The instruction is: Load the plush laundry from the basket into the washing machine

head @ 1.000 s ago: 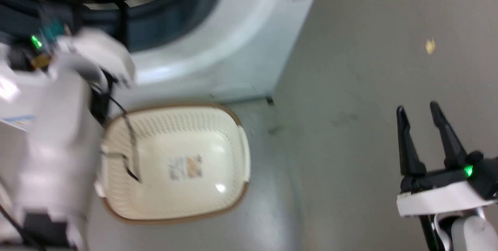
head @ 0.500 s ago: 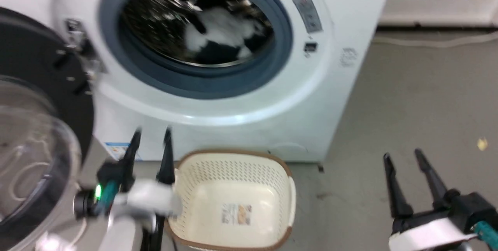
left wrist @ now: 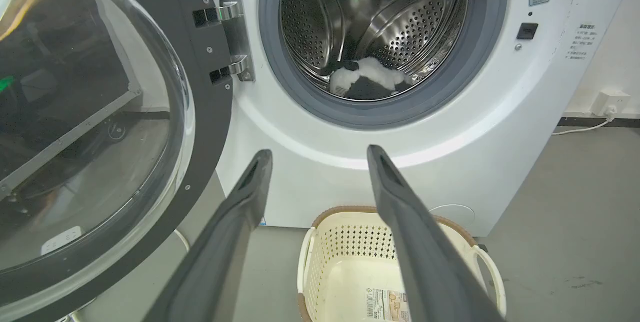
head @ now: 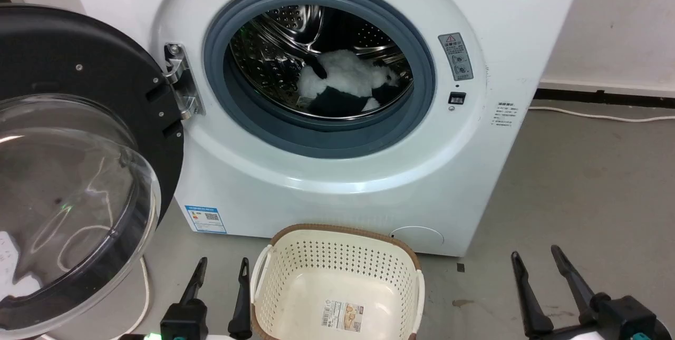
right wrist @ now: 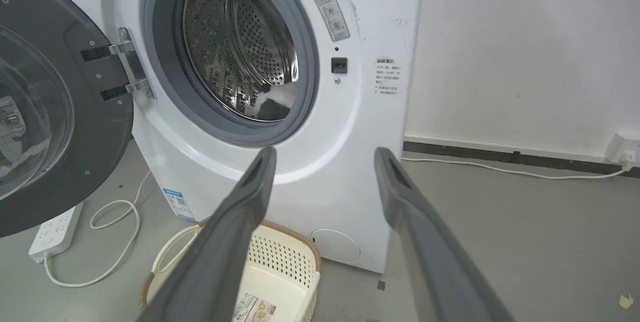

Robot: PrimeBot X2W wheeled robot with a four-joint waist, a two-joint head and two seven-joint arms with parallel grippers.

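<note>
— The arms?
— The left gripper (head: 223, 262) and the right gripper (head: 534, 252) sit low, dark fingers spread apart, gripping nothing.
— And beyond them?
— A cream perforated plastic basket (head: 316, 261) on the floor, just beside the left one. The fluffy white-and-black plush laundry (head: 345, 79) lies in the steel drum (head: 285, 29) of the white washing machine (head: 343, 187), its black-framed door (head: 79, 66) swung open.

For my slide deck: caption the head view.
Plush laundry in the open washing machine; empty basket below, left hand and right hand open.
</note>
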